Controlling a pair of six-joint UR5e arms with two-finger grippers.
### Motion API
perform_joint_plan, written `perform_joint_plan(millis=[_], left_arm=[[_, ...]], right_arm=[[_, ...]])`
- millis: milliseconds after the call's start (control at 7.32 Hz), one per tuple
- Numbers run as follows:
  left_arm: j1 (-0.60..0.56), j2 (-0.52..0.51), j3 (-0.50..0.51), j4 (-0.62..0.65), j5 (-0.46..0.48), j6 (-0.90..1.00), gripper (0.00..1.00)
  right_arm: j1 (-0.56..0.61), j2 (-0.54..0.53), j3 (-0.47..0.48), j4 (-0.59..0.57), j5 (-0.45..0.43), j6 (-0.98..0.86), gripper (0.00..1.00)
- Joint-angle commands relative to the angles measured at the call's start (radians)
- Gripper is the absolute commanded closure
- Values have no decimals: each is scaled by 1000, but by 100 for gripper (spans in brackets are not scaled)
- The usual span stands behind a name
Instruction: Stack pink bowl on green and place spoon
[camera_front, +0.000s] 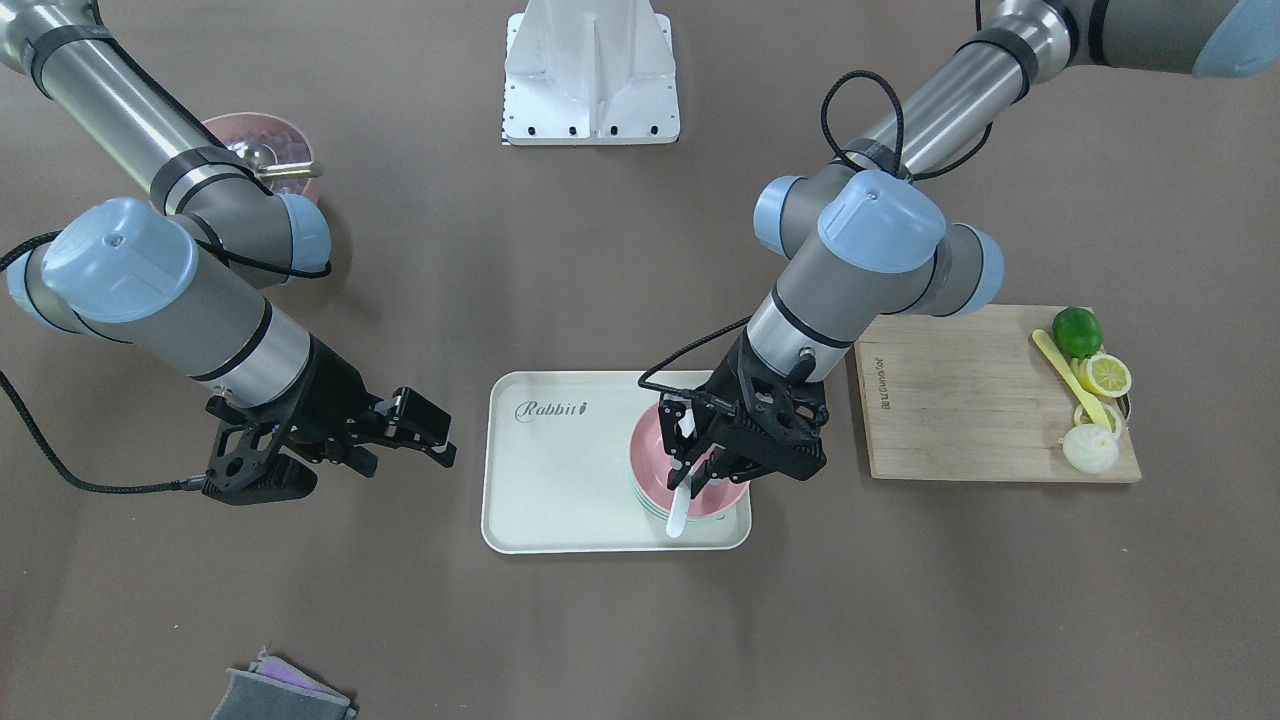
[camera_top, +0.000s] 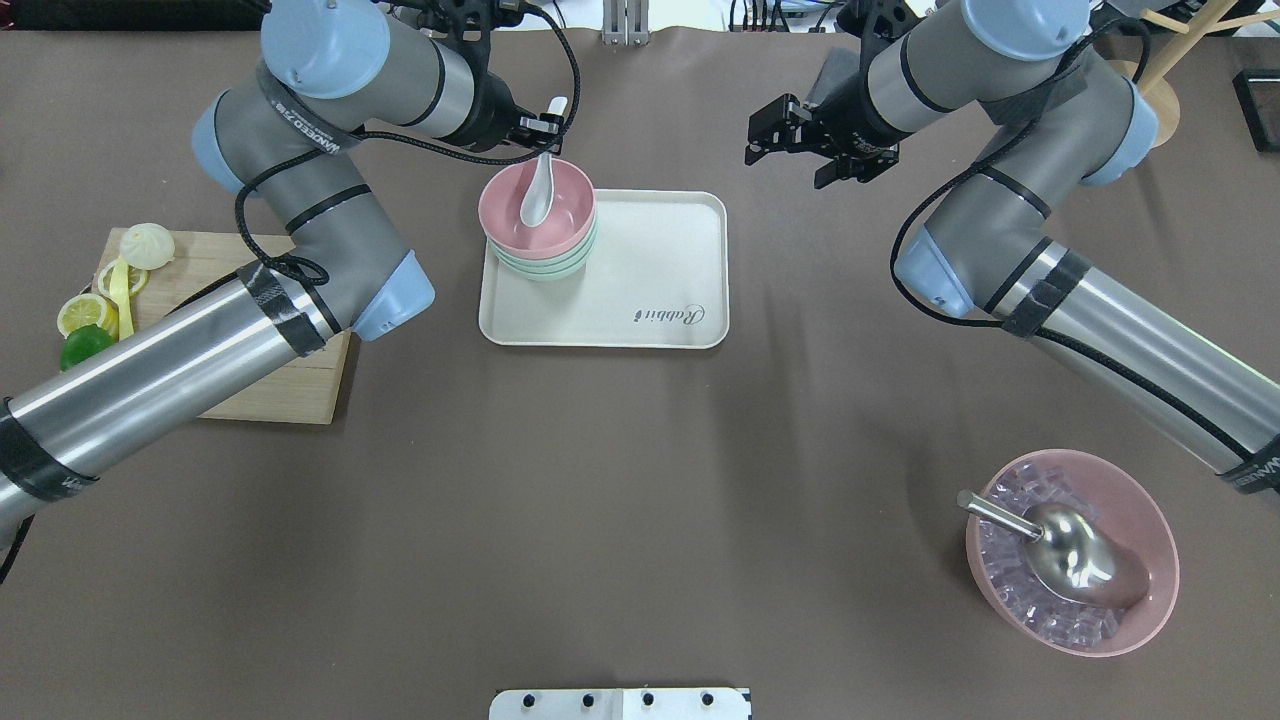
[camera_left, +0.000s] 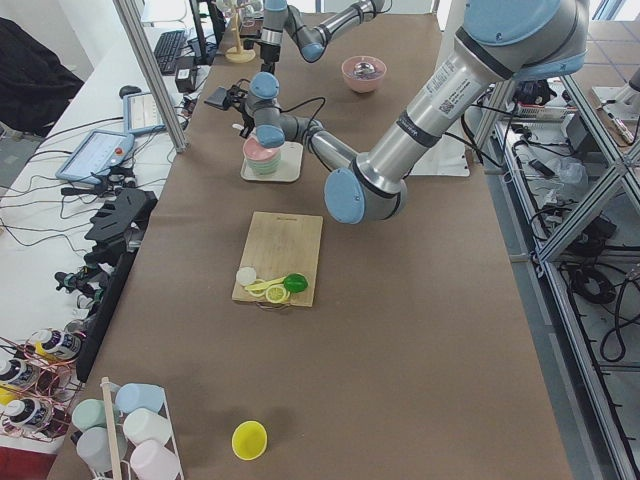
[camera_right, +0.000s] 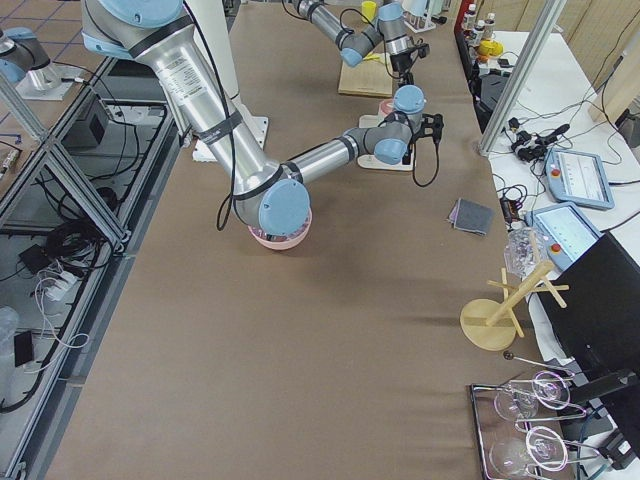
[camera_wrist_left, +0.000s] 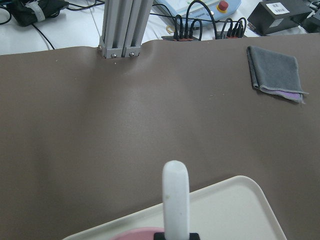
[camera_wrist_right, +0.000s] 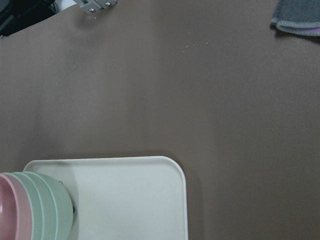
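On tray (camera_top: 640, 285): pink bowl (camera_top: 572, 200) nested atop green stack (camera_top: 545, 268); left tool (camera_top: 545, 127) grips spoon (camera_top: 535, 200), scoop inside bowl; right tool (camera_top: 787, 150) wide.

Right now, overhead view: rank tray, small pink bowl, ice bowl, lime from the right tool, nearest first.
1. Tray, beside the right tool.
2. Small pink bowl, on the tray's left.
3. Ice bowl, near right.
4. Lime, far left.

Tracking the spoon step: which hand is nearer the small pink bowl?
Left. The left hand is at the rim of the pink bowl, holding the spoon in it; the right hand hangs open past the tray's opposite side.
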Motion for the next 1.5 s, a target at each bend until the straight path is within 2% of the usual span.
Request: perform_joint_plan(millis=[0,273,410,683,820,1093,1229,1366], left_arm=[[1,2,-8,-3,6,0,2],[-7,2,-16,-1,7,-38,2],[-52,12,-33,5,-3,-29,3],[-83,163,-173,24,-5,-29,2],[-100,230,-233,31,-11,-29,2],[-259,355,-345,123,-214,-28,2],[-347,403,-396,225,-298,-22,2],[-423,479,-437,308,-363,73,2]], right_arm=[[0,0,0,0,-2,0,0],[4,0,0,-2,-2,-2,0],[30,-6,0,-6,9,-2,0],[122,-93,24,-70,29,-120,0],[171,-153,79,-169,50,-253,0],[279,-298,208,-408,64,-560,0],[322,-357,227,-479,63,-681,0],[371,-432,227,-498,64,-810,0]])
